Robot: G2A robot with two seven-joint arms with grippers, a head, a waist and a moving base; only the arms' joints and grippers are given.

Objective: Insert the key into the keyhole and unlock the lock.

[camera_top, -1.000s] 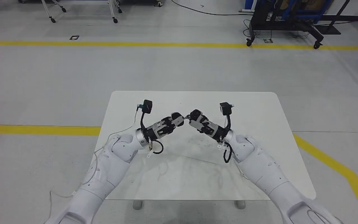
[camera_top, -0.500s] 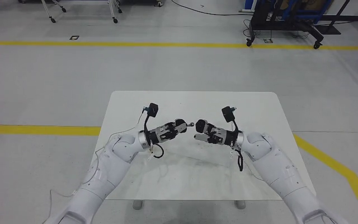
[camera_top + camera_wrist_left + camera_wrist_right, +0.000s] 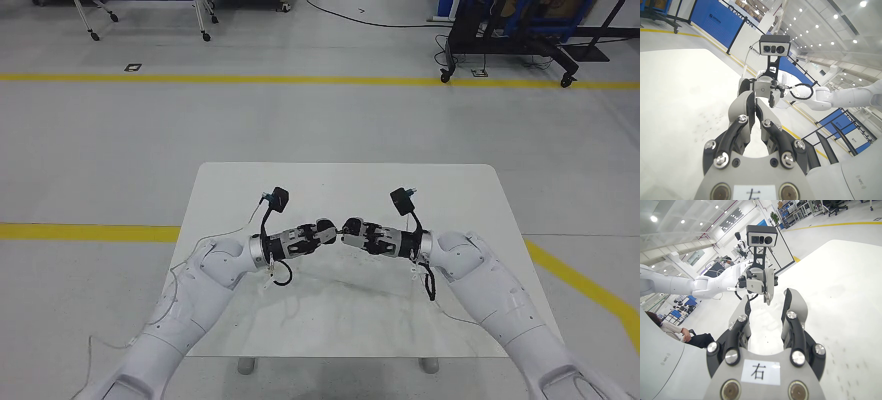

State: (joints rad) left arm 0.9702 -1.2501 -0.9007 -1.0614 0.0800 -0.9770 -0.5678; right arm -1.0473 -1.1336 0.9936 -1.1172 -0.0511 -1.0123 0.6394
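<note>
the top camera is sitting high on the robot and looking steeply down from well off at the white table (image 3: 450, 190), taking in the floor (image 3: 320, 120) beyond. the left wrist camera (image 3: 762, 238) is riding just behind the left gripper (image 3: 754, 99), looking close along its fingers (image 3: 738, 106) across the tabletop. the right wrist camera (image 3: 775, 46) is riding behind the right gripper (image 3: 767, 297) and facing back the other way – so each is framing the other head-on, and all three are sharing the middle of the table
</note>
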